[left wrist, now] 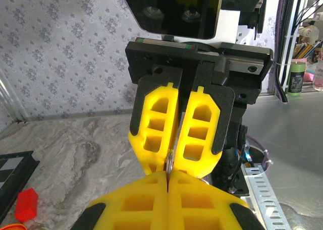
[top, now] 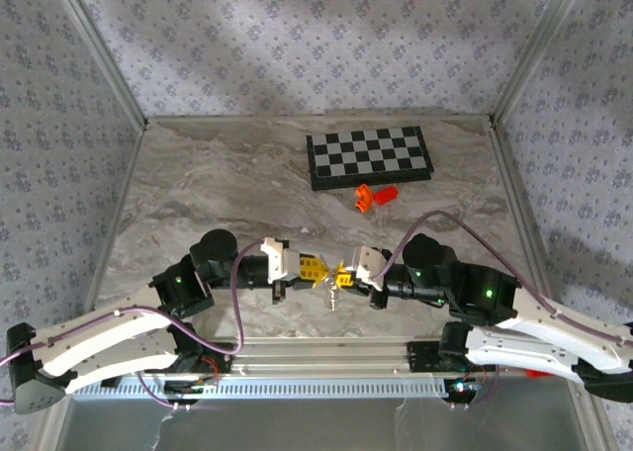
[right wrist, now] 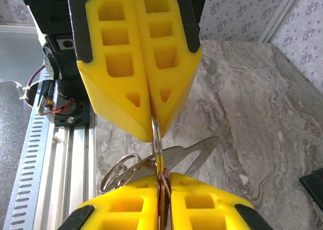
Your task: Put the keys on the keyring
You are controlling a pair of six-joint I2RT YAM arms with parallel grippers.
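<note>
The two arms meet in the middle, close to the near edge of the counter [top: 218,189]. The left pincer [top: 313,269] and the right pincer [top: 348,271] point at each other, tip to tip, up off the counter.

The left pincer is squeezed tight. A thin pale loop pokes out from its tips, seen from its edge. I take this for the keyring [right wrist: 156,135]. The right pincer is squeezed almost tight too, with a sliver of red caught between its fingers [right wrist: 202,210]. That looks like the red tag of the key [right wrist: 196,151]. The silver blade of the key sticks out toward the far side, just under the keyring. A round wire loop [right wrist: 117,173] sticks out toward the near side. I can't tell if the key is on the keyring yet.

The job now seems to be to slide the key onto the keyring. To do it well, the left pincer should hold very steady, so the keyring does not twist. The right pincer should move slowly, in tiny bits. It should push the hole of the key along the keyring, not bump against it. Both need a firm pinch, because the metal is thin and slippery and could pop out.

The chessboard [top: 368,157] and the orange pieces [top: 374,196] lie far off, out of the way.
</note>
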